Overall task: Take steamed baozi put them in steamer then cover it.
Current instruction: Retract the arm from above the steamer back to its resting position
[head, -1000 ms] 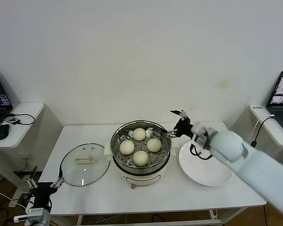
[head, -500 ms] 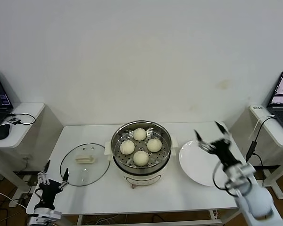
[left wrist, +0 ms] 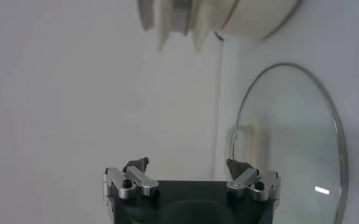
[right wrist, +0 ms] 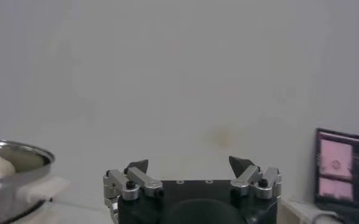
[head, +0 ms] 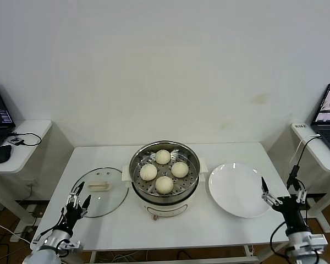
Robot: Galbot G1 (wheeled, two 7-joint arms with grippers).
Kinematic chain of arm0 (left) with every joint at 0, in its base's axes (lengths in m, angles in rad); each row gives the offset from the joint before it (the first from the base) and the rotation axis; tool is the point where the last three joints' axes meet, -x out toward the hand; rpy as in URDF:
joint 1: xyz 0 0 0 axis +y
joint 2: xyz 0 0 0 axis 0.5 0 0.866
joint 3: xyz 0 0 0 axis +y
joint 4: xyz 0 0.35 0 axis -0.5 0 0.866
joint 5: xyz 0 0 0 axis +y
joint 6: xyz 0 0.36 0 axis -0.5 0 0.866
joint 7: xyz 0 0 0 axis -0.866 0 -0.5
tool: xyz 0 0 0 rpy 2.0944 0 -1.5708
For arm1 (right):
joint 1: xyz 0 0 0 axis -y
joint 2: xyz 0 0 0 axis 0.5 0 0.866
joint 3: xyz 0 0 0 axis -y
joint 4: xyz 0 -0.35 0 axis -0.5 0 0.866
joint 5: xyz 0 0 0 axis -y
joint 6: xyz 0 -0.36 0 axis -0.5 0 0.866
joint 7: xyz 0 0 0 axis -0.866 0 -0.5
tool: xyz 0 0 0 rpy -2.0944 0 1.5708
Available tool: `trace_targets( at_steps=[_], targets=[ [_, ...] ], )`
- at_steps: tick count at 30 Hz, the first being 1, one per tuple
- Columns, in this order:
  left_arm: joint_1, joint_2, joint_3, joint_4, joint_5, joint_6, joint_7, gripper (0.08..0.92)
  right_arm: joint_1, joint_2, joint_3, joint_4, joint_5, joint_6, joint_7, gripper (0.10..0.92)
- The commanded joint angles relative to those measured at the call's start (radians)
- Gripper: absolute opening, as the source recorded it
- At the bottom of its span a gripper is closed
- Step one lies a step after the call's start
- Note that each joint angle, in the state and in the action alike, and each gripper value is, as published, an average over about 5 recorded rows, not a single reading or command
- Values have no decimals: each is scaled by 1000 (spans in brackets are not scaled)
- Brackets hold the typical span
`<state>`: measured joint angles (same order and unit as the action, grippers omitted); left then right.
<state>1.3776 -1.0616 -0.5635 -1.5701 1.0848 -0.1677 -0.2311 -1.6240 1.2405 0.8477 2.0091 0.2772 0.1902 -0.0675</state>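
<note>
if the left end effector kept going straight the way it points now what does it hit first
Most likely the wall behind the table: the open left end effector sits at the table's front-left edge, aimed over the glass lid lying flat beside the steamer. It would pass above the rim.

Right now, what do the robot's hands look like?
Each hand, left hand and right hand, has a black body with two silver metal fingers ending in dark pointed tips. Thin black cables loop behind them, down to pale grey wrists.
</note>
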Motion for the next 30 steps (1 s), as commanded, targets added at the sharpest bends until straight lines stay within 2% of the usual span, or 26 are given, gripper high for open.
trace_targets(
  at_steps=[1, 12, 30],
  targets=[
    [-171, 29, 85, 132, 128, -9, 20, 823, -74, 67, 54, 12, -10, 35, 4, 823],
    [-257, 4, 150, 236, 128, -4, 26, 823, -90, 72, 61, 10, -9, 34, 1, 823],
    [-376, -12, 170, 364, 130, 8, 24, 823, -86, 73, 53, -30, -10, 40, -10, 823]
  ],
)
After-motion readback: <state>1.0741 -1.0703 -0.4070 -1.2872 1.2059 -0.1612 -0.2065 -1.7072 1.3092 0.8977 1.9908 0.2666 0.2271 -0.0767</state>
